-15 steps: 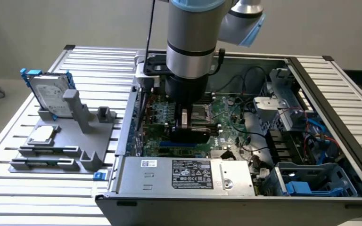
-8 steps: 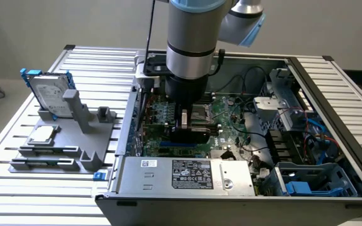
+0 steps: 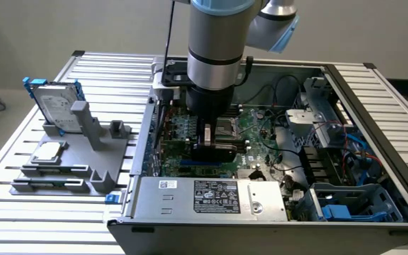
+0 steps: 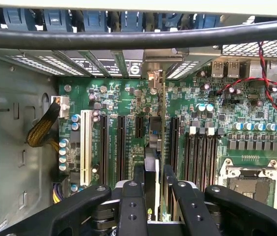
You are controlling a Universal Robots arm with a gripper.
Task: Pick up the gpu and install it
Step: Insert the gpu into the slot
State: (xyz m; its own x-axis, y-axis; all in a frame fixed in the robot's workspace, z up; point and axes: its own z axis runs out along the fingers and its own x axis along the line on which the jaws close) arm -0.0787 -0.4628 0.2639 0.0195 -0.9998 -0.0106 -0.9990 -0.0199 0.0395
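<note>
The gripper (image 4: pixel 153 183) is clenched on the gpu (image 4: pixel 152 169), a thin flat card with a green circuit-board face and a black shroud, caught between the two black fingers (image 4: pixel 138 178) and seen edge-on from the wrist. The card stands on its edge, faces upright. Its long axis runs straight away from the gripper toward the case's rear wall, and the silver metal end bracket (image 4: pixel 154 64) is at the far end, up against the row of slotted rear covers. Its lower edge sits down among the long black expansion slots (image 4: pixel 121 142) of the green motherboard (image 4: pixel 212 113); whether it is seated in one cannot be told. Just beside those slots lies a white slot (image 4: pixel 85 147), and on the other side of the card the square metal CPU socket (image 4: pixel 249 184) stands open. In the exterior view the gripper (image 3: pixel 214 142) reaches down into the open grey metal computer case (image 3: pixel 374 101), above the motherboard and behind the silver power supply box (image 3: pixel 211 196) with its black label. Well apart, on the exterior view's left, a grey fixture (image 3: pixel 94 133) on the slatted aluminium table (image 3: pixel 19 212) carries an upright silver hard drive with a blue frame (image 3: pixel 55 103) and a small square silver chip (image 3: pixel 48 151).
</note>
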